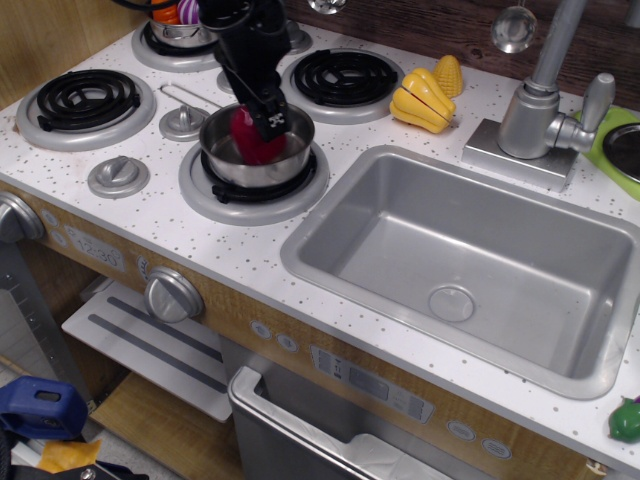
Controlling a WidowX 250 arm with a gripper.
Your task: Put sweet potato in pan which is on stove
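From my remote seat I saw the white speckled stove (150,215) and countertop fill most of the view, with wood panelling behind the arm and a dark wall farther back. To the right of the gripper (262,132) and nearer the camera lay the grey sink basin (470,280), and beyond it, well to the gripper's right, stood the faucet (545,95), its spout cut off by the top edge. The black arm came down from the top edge, its upper part out of frame. Directly under the gripper sat the pan (256,150) on the front burner, its wire handle reaching away to the left. The gripper was lowered into the pan with the sweet potato (247,135) at its tip, inside the pan's rim; I could not tell whether the fingers clamped it or had let go, since the black body hid them. Just right of the gripper and farther back lay the yellow toy vegetables (428,92). Behind the gripper, the smaller pot (180,28) with coloured toys was partly hidden by the arm. A green object (627,420) was clipped by the lower right corner.
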